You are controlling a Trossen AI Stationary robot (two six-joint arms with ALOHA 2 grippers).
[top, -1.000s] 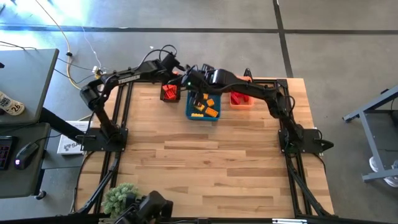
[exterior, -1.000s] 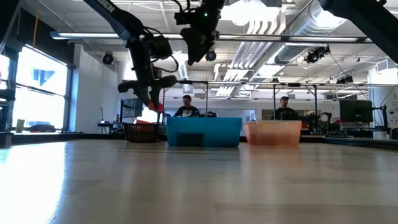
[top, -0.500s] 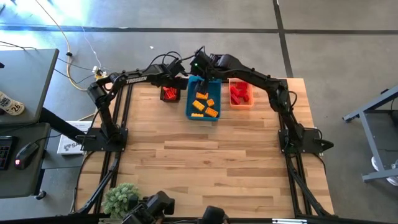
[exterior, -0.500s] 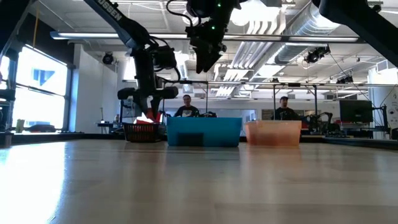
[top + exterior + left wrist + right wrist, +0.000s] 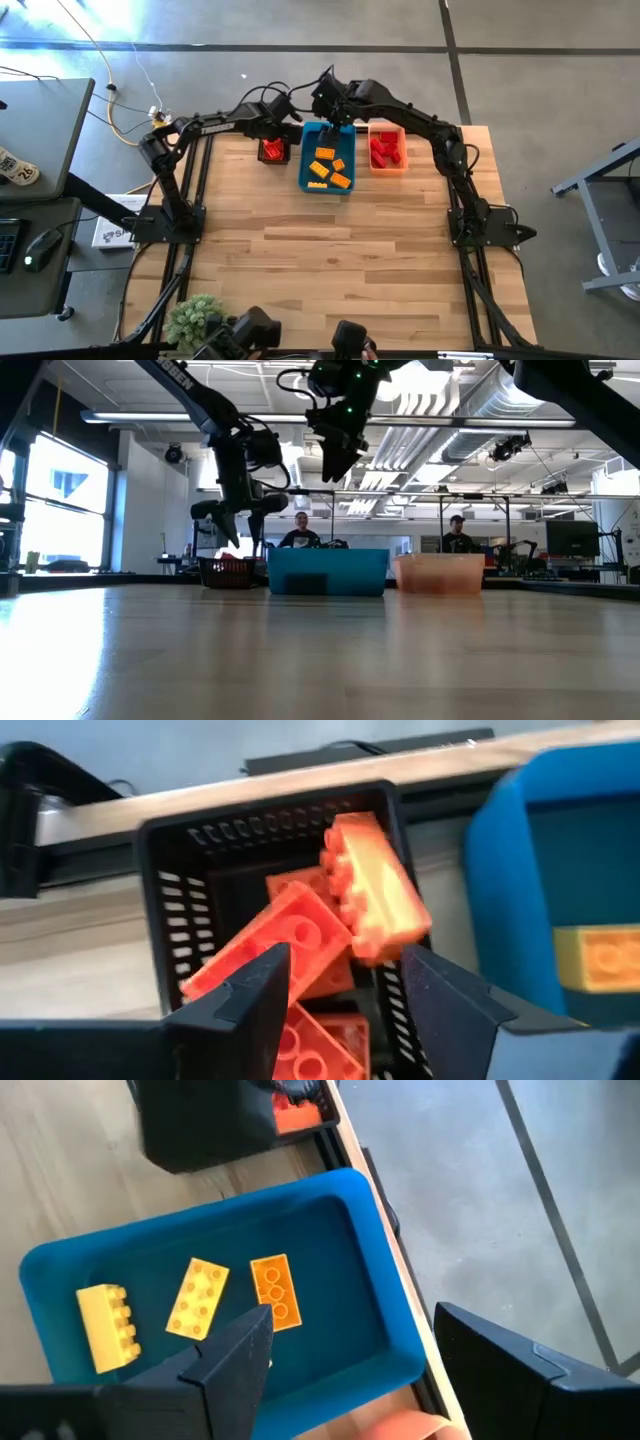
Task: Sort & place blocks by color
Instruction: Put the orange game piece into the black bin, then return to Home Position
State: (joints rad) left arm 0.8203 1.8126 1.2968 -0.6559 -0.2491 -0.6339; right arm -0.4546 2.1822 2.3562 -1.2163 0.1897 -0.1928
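Note:
My left gripper [image 5: 342, 970] stands open just above the black bin [image 5: 273, 150] at the table's far side. A red-orange block [image 5: 375, 885] stands tilted in that bin on other red-orange blocks [image 5: 270, 950], just beyond the parted fingers and loose from them. My right gripper [image 5: 370, 1370] hangs open with nothing between its fingers, high over the far end of the blue bin [image 5: 328, 168]. Several yellow-orange blocks [image 5: 200, 1300] lie flat on that bin's floor. Red blocks [image 5: 385, 150] lie in the orange bin [image 5: 400, 165].
The three bins stand in a row along the far edge, black, blue and orange from left to right. The wooden tabletop [image 5: 330, 260] stretches bare from the bins to the near edge. People sit at desks in the room behind [image 5: 300, 535].
My left gripper has sunk a little toward the black bin and opened, letting go of the red-orange block, which has dropped among the blocks in that bin. My right gripper has swung toward the table's far edge and somewhat to the right, staying open.

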